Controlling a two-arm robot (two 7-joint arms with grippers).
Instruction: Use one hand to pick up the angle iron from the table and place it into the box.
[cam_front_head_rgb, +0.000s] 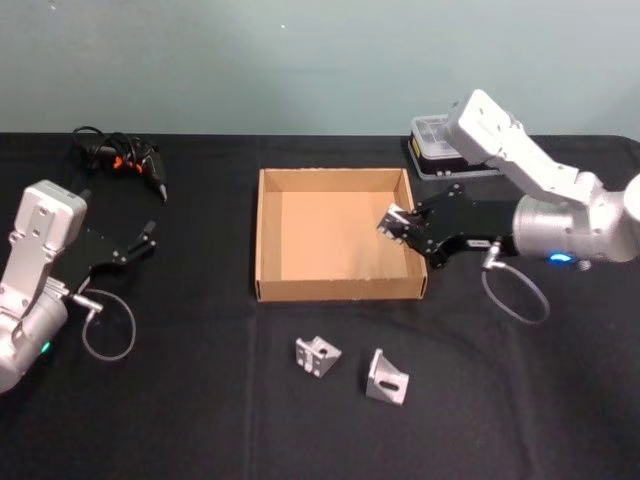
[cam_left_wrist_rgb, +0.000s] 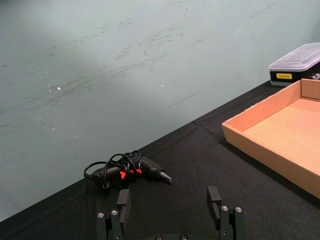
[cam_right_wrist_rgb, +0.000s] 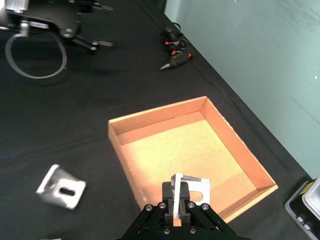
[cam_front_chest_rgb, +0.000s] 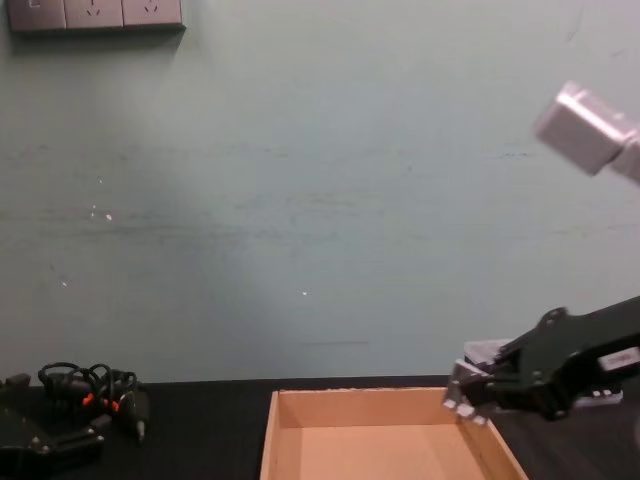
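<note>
We see soft, even room light in every view, and the shadows are faint and soft-edged. The matte black bench swallows the light and stays flat and dark. Inside the box the floor glows brightest at its middle, with a dim band of shade along the left wall. The angle iron clamped in the right pincer catches a pale gleam, as does a loose bracket lying near on the bench. Tiny bright specks dot the far wall.
</note>
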